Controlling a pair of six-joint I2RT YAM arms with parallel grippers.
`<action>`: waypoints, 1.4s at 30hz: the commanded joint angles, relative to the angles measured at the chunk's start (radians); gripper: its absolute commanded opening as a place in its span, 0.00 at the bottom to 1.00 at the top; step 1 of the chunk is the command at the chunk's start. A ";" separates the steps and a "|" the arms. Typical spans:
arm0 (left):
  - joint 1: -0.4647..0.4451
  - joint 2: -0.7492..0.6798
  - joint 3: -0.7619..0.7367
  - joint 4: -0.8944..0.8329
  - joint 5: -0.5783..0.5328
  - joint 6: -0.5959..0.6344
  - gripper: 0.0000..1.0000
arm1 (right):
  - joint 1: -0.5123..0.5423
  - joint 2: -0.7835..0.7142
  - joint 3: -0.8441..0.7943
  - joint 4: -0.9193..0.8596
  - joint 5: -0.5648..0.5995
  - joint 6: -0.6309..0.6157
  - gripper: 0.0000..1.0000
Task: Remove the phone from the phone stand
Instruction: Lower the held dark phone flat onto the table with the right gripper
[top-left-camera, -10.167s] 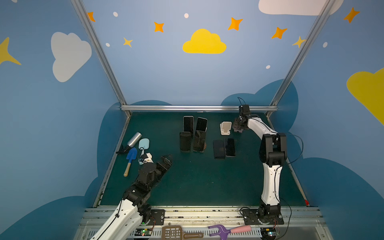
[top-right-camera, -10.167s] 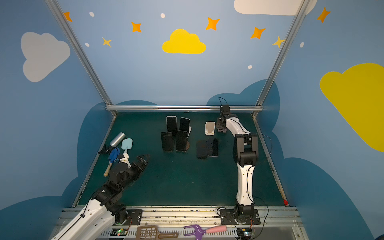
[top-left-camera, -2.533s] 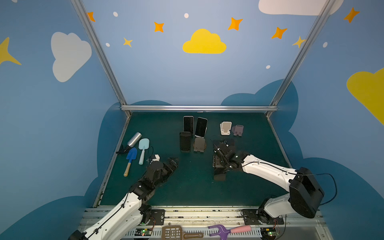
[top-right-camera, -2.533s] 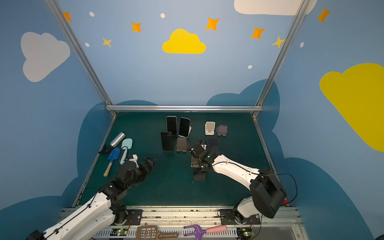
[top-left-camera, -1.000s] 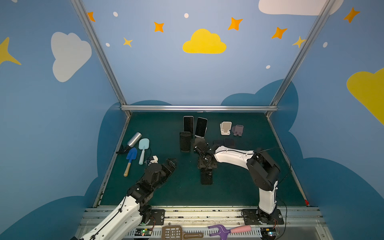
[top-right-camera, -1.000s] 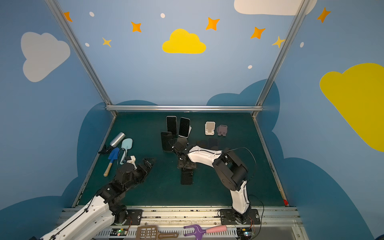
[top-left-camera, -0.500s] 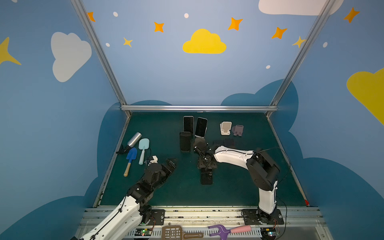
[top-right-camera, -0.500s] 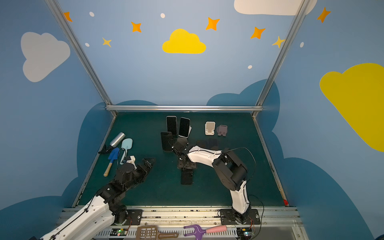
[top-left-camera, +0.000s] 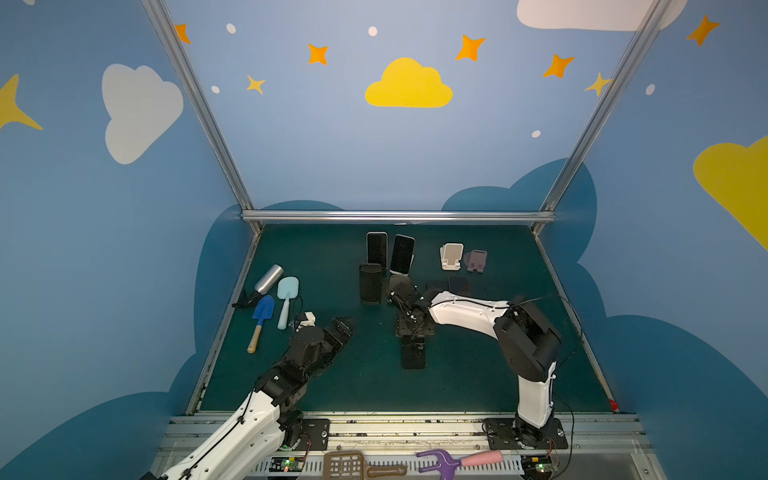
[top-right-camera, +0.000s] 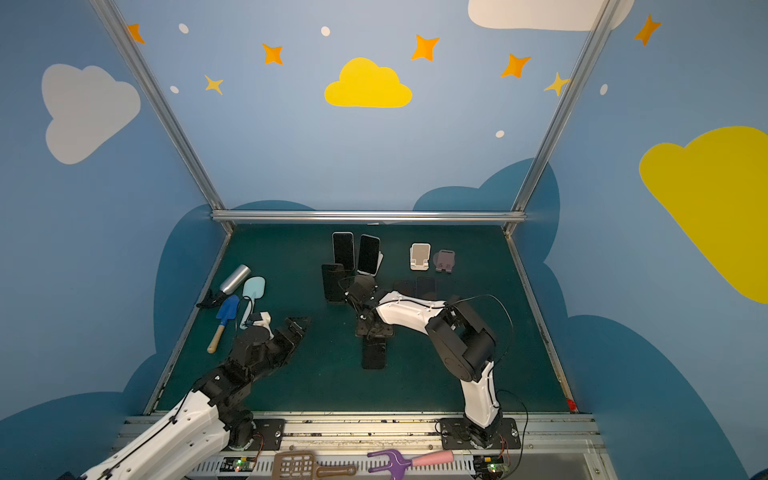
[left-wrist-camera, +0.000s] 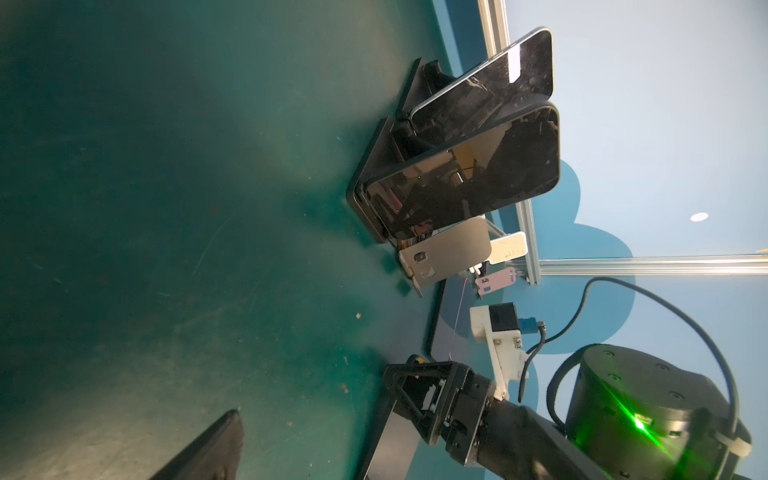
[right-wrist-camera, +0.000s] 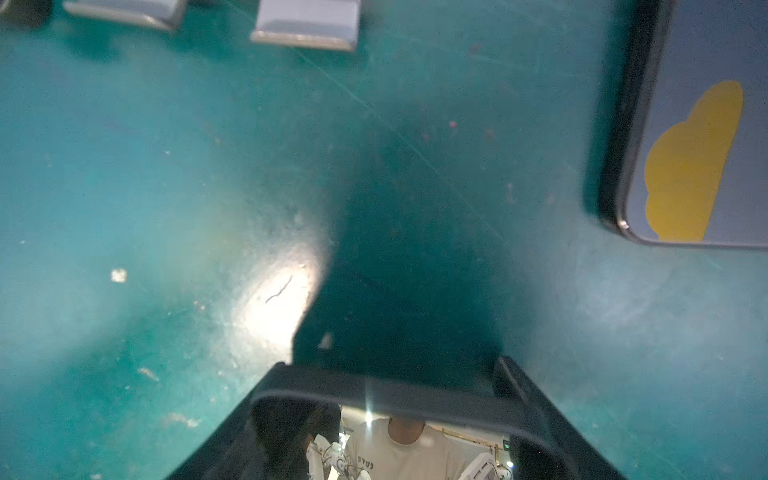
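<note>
My right gripper (top-left-camera: 412, 328) is shut on one end of a black phone (top-left-camera: 414, 354) in the middle of the green mat; in both top views the phone reaches toward the front edge. The right wrist view shows the phone's end (right-wrist-camera: 374, 395) spanning the jaws. Just behind stands an empty tan phone stand (left-wrist-camera: 444, 257). Three more phones rest on stands at the back: two upright (top-left-camera: 376, 248) (top-left-camera: 402, 254) and a black one (top-left-camera: 370, 283). My left gripper (top-left-camera: 343, 328) hovers open at front left, holding nothing; both of its fingers (left-wrist-camera: 216, 440) are in the left wrist view.
Empty white (top-left-camera: 451, 255) and purple (top-left-camera: 477, 260) stands sit at back right, with two phones lying flat (top-left-camera: 458, 285) before them. A silver bottle (top-left-camera: 268, 279), a light blue spatula (top-left-camera: 286, 299) and a blue trowel (top-left-camera: 262, 316) lie at the left.
Since 2.5 s ago my right gripper has carried the phone leftward to the middle of the mat. Over the last second neither arm has visibly moved.
</note>
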 joint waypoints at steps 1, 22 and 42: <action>-0.003 0.001 0.018 -0.019 -0.012 0.002 1.00 | -0.022 0.064 -0.060 0.013 -0.014 -0.016 0.72; -0.006 -0.006 0.023 -0.029 -0.012 0.001 1.00 | -0.036 0.046 -0.057 -0.001 -0.024 -0.024 0.76; -0.005 -0.016 0.031 -0.047 -0.009 0.001 1.00 | -0.052 -0.013 -0.062 -0.029 -0.023 -0.040 0.79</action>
